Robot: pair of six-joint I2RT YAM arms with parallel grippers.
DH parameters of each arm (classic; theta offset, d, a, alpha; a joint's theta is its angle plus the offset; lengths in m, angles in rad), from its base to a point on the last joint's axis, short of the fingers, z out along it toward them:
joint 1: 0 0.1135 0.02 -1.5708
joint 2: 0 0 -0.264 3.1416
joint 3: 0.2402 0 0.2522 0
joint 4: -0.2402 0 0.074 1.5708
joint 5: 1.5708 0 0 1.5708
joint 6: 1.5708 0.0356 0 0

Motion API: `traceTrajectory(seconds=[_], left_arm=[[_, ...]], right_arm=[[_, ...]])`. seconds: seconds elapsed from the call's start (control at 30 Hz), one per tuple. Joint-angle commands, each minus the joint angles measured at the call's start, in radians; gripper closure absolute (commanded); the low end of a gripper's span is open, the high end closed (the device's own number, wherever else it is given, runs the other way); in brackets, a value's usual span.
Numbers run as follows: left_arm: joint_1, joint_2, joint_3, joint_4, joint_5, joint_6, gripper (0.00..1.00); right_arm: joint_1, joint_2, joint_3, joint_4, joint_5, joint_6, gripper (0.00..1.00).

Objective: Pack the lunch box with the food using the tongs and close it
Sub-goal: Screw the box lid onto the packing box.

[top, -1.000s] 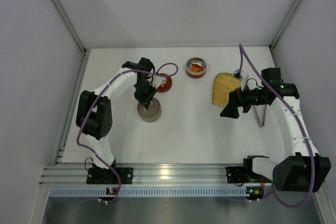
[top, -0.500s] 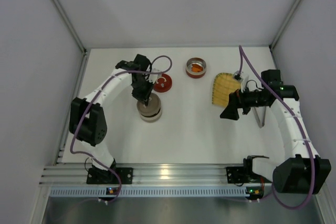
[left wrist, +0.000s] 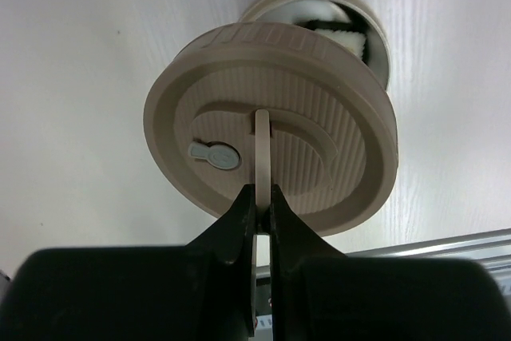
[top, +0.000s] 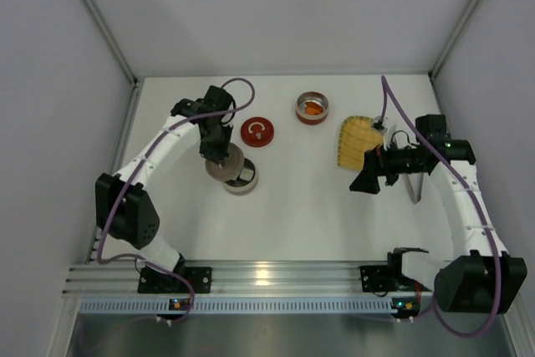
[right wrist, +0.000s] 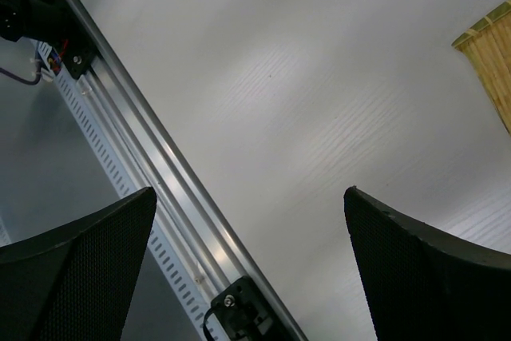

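**Lid clamped in the left jaws, tongs not yet picked up**

The left jaws are pressed together on the thin upright handle of the beige lid [left wrist: 271, 129]. The lid hangs tilted and clear of the counter [top: 292, 206]. Just to the right of these jaws sits the open beige tin [top: 246, 181], with 1 white-and-black piece of food [left wrist: 342, 35] showing inside. Further to their right a red lid [top: 257, 131] lies flat, and past it another open tin [top: 312, 109] holds orange food.

The yellow mat [top: 355, 141] lies just beside the right jaws, on their far side. Those jaws stand wide apart over bare counter and hold nothing. The tongs [top: 415, 191] lie behind them, partly hidden under the right forearm, with nothing gripping them.

The step in hand looks like parking the lid so the tin stays open for packing. The hold is on a narrow tab, so the lid may swing, and the wrist should move slowly. It would help to:

- level the lid before lowering it;
- pick bare counter to the left of the left jaws, well away from the tin and the red lid;
- let the rim settle flat all round before parting the jaws.

Leaving the handle facing up should make the lid easy to grip again when it is time to close the tin.
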Motion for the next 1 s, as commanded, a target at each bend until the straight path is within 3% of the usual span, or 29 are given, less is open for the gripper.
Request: traceTrajectory(seconds=[0.0, 0.17, 0.43, 0.97], left_arm=[[-0.025, 0.016, -0.041, -0.033, -0.081, -0.089, 1.0], [-0.045, 0.044, -0.044, -0.005, -0.139, -0.103, 1.0], [-0.166, 0.09, -0.009, 0.01, -0.231, -0.113, 1.0], [-0.181, 0.271, 0.108, -0.036, -0.207, -0.103, 1.0]], right_arm=[[-0.017, -0.033, -0.016, 0.064, -0.021, 0.013, 0.01], [-0.017, -0.044, -0.021, 0.082, -0.024, 0.04, 0.01], [-0.017, -0.077, -0.036, 0.144, -0.007, 0.111, 0.01], [-0.017, -0.102, -0.055, 0.204, -0.019, 0.168, 0.01]])
